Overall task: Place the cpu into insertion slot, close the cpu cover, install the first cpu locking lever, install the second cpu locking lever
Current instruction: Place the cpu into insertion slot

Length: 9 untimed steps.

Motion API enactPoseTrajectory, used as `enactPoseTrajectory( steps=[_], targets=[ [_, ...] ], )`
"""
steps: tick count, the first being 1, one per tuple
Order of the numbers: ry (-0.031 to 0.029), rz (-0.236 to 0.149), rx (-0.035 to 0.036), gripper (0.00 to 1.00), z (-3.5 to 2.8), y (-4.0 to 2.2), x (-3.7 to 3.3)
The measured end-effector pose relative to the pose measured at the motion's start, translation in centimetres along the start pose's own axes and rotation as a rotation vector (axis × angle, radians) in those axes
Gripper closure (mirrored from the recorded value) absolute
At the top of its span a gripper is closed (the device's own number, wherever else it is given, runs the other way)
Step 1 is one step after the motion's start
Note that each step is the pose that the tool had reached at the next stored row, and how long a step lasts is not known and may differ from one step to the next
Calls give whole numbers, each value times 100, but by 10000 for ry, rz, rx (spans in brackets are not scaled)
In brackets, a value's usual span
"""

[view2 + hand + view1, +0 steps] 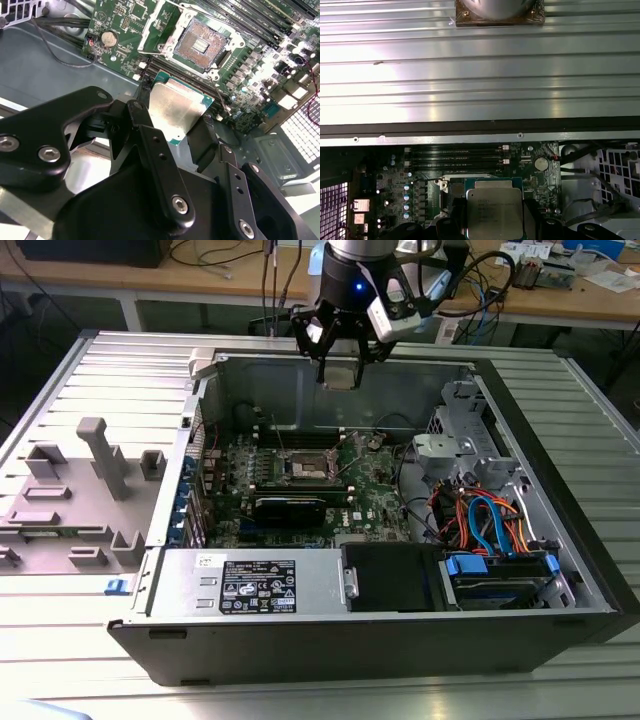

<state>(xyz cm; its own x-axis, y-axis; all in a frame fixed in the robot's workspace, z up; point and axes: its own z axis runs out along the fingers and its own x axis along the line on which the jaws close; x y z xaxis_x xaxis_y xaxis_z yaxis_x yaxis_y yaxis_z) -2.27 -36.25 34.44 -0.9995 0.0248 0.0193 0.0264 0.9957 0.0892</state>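
The gripper [340, 368] hangs over the back part of the open computer case [560, 630], above the green motherboard [375, 495]. Its black jaws are closed on the cpu [172, 112], one jaw on each of two opposite edges. The cpu is a small flat square, with a smooth silvery metal top and a thin green border. It is held in the air, apart from the board.

In the second wrist view, the insertion slot [197, 45] is beyond the cpu. It is a square socket with a dark grainy centre and a shiny metal rim. A round silver coin battery [107, 37] sits on the board near it, and long black memory slots [255, 22] run beside it. The case lies on a ribbed aluminium table [120, 370].
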Motion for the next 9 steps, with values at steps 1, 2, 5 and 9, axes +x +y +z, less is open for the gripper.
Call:
enactPoseTrajectory(
  steps=[1,2,5,9],
  targets=[
    [0,0,-1,45,2,-1,0],
    [0,0,0,45,4,-3,0],
    [0,0,3,45,10,-10,1],
    [0,0,10,45,16,-18,4]
  ],
)
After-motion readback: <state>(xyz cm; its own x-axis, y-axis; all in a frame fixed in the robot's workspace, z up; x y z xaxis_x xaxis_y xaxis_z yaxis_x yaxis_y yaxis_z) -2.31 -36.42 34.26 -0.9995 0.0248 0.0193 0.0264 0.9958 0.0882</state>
